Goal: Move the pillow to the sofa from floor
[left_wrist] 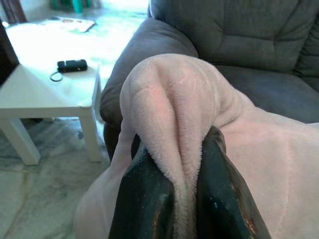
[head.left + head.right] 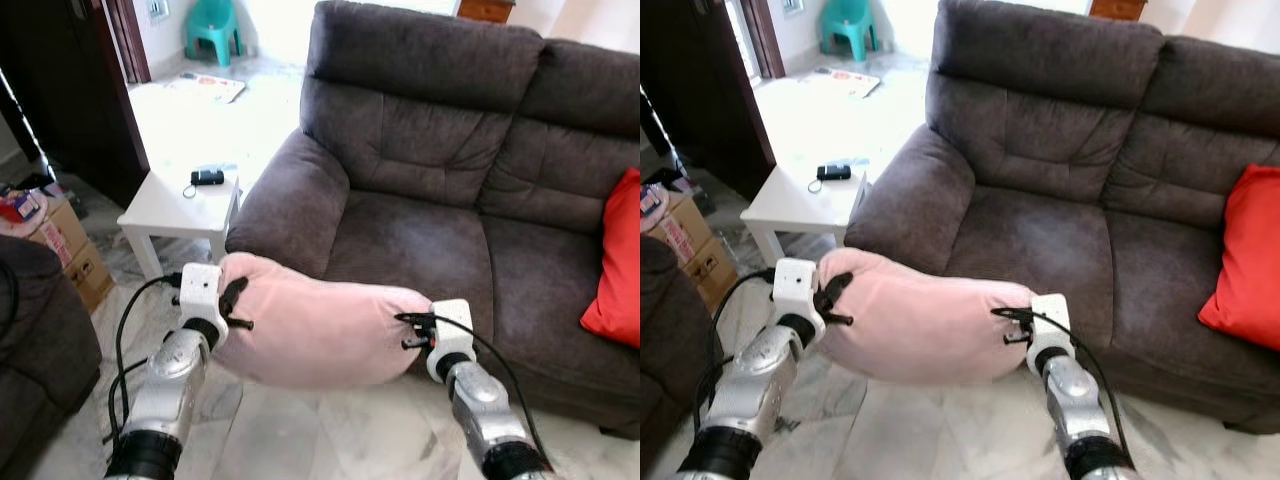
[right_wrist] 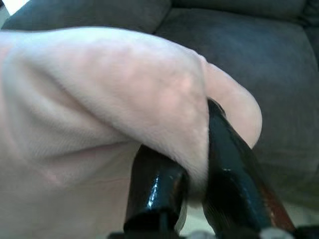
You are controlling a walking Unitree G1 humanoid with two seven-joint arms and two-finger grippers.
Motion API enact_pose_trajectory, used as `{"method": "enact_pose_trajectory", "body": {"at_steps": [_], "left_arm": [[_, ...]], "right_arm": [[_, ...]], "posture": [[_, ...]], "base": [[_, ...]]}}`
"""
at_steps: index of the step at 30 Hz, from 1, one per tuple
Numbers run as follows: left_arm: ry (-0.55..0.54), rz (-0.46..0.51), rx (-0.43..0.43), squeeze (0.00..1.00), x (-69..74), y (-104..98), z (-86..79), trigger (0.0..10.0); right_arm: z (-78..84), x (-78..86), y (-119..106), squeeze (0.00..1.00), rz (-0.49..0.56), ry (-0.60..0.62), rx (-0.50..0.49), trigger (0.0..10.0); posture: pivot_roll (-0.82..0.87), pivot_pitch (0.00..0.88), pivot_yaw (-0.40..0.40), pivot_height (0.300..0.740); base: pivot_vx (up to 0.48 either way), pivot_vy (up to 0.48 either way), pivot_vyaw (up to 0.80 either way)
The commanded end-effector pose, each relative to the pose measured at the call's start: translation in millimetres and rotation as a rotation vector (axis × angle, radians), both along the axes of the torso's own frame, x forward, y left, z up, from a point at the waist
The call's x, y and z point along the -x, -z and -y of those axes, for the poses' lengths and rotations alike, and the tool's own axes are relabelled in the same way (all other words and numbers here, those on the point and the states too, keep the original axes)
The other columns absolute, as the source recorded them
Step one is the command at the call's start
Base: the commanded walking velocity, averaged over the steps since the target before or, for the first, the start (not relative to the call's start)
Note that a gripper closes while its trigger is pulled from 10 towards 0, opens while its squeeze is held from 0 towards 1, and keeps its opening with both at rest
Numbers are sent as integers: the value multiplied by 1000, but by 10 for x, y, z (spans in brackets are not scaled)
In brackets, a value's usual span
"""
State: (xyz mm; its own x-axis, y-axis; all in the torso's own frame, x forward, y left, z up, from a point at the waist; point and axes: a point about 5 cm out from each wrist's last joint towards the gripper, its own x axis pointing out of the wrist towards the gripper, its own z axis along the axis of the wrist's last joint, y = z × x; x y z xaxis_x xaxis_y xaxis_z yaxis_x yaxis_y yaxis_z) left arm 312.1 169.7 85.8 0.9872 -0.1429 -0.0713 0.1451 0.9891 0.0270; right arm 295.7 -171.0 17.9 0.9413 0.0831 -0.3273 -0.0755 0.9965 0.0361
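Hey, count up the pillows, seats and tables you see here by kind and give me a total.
Pillows: 2, a pink pillow held off the floor by the left hand and the right hand, and a red pillow on the sofa.
Sofas: 2, the grey sofa in front and another grey sofa partly seen on the left.
Tables: 1, the white table.
Stools: 1, the green stool.
Total: 6.
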Motion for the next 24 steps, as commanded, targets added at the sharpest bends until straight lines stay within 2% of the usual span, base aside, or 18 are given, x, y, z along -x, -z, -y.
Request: {"method": "enact_pose_trajectory", "body": {"at_steps": [1,3,8,14,17,24], "left_arm": [[-15,41,-69,0,10,14,-3,10000],[-35,30,-101,0,34,90,-14,10000],[-32,24,-110,0,62,167,7,10000],[-24,18,-113,0,68,218,37,10000],[-24,55,-103,0,-46,128,20,10000],[-29,52,-111,0,-151,73,-81,10000]], "right_arm": [[142,-19,-127,0,96,110,-42,10000],[141,43,-93,0,111,138,-61,10000],[120,111,-43,0,119,162,-80,10000],[91,116,-48,0,138,203,-109,10000],[78,67,-76,0,148,215,-97,10000],[39,27,-82,0,157,241,-113,10000]], "posture": [[104,0,-107,740],[106,0,-104,740],[118,0,-99,740],[112,0,-84,740],[113,0,-56,740],[79,0,1,740]], "base": [[0,0,0],[0,0,0],[0,0,0],[0,0,0],[0,0,0],[0,0,0]]}}
